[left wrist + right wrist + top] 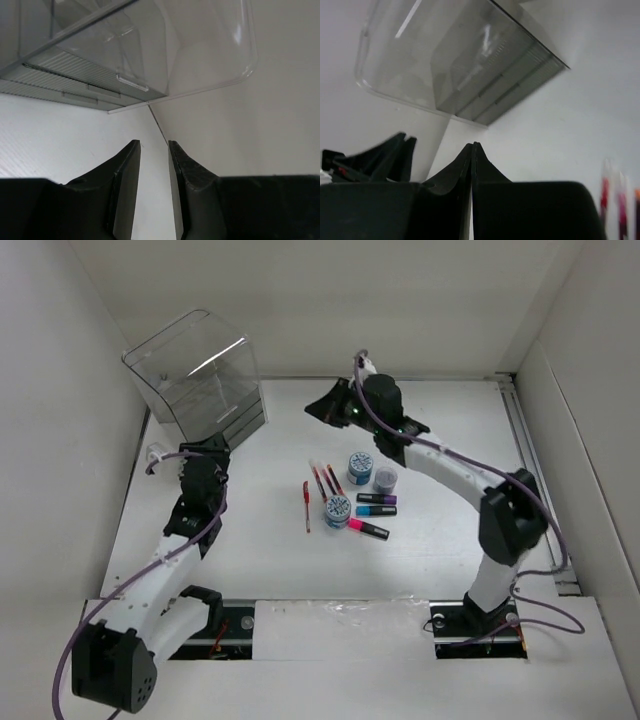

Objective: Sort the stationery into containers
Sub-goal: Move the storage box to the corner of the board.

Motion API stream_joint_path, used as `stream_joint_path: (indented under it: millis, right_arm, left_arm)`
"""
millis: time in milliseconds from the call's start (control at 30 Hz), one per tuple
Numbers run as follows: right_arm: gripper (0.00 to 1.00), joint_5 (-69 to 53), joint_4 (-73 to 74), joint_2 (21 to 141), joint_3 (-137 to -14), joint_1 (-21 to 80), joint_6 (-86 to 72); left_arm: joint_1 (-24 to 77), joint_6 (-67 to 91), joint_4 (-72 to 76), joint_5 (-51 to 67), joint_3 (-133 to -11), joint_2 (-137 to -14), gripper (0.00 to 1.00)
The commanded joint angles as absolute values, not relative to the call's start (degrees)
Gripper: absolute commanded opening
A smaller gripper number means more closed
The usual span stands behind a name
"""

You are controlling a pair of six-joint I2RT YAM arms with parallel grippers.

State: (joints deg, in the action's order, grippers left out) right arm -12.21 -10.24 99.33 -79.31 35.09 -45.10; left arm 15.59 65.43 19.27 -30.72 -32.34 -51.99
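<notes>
The clear acrylic box [200, 380] stands at the back left, with shallow drawers [95, 90] at its base. In mid-table lie the stationery: three round tubs [360, 463], three short black markers [375, 510] and thin red pens [320, 481], one pen [307, 505] lying apart. My left gripper [208, 445] [154, 145] sits just in front of the box, its jaws slightly apart with nothing between them. My right gripper [325, 405] [472, 145] hovers right of the box, shut and empty. The box [470, 60] fills the upper part of the right wrist view.
White walls enclose the table on the left, back and right. The left gripper's fingers [395, 150] show at the left of the right wrist view, and blurred pens [615, 200] at its right edge.
</notes>
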Motion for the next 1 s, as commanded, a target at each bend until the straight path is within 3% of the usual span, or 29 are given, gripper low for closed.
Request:
stream_joint_path:
  millis: [0, 100, 167, 200, 233, 300, 400, 567, 633, 700, 733, 767, 800, 833, 967]
  right_arm:
    - [0.04, -19.3, -13.1, 110.0, -93.1, 33.6, -43.6]
    - [0.00, -22.5, -11.7, 118.3, -106.9, 32.9, -45.0]
    - [0.00, -24.3, -10.8, 125.7, -113.6, 32.9, -46.1]
    - [0.34, -26.2, -10.8, 131.7, -121.6, 32.9, -46.8]
    - [0.35, -26.2, -10.8, 131.7, -121.6, 32.9, -46.8]
    - [0.61, -26.2, -9.5, 136.7, -128.4, 33.4, -46.8]
    - [0.71, -25.5, -9.5, 141.9, -135.5, 33.4, -46.8]
    - [0.81, -23.0, -9.5, 149.0, -145.5, 33.4, -47.4]
    - [0.79, -21.6, -12.2, 150.3, -146.1, 33.9, -48.9]
    - [0.69, -20.4, -13.0, 150.8, -146.1, 33.9, -49.7]
    - [0.60, -20.4, -13.7, 150.8, -146.1, 33.9, -49.7]
    - [0.41, -19.4, -13.7, 150.8, -145.1, 33.9, -51.2]
    - [0.32, -18.8, -14.6, 150.3, -143.8, 33.9, -52.0]
    - [0.19, -16.4, -17.0, 149.8, -140.6, 33.9, -53.9]
    - [0.09, -11.3, -14.4, 151.2, -143.7, 33.9, -57.1]
  left_arm:
    - [15.3, 63.4, 13.8, -34.8, -30.5, -46.5, 0.25]
    - [15.3, 62.8, 13.2, -37.8, -29.3, -43.9, 0.25]
    - [15.3, 62.8, 11.6, -38.8, -29.3, -45.4, 0.18]
    - [15.3, 62.8, 9.7, -39.3, -31.1, -47.7, 0.17]
    - [15.3, 62.8, 9.7, -39.3, -31.1, -47.7, 0.17]
    - [15.3, 62.8, 9.1, -40.7, -31.6, -48.3, 0.18]
    - [15.3, 62.3, 9.1, -41.3, -31.6, -49.6, 0.28]
    - [15.3, 62.3, 6.3, -42.4, -32.3, -55.0, 0.35]
    - [15.3, 63.7, 4.9, -42.9, -32.8, -55.6, 0.35]
    - [14.2, 64.2, 4.9, -42.3, -32.8, -56.4, 0.27]
    - [13.0, 64.2, 4.9, -41.1, -32.3, -56.9, 0.20]
    - [11.4, 64.2, 5.4, -39.3, -32.3, -57.0, 0.05]
    - [7.4, 64.2, 6.4, -33.8, -31.6, -57.0, 0.00]
    - [5.5, 64.2, 8.8, -28.8, -31.0, -57.0, 0.00]
    - [3.3, 64.2, 6.3, -29.3, -33.3, -57.0, 0.00]
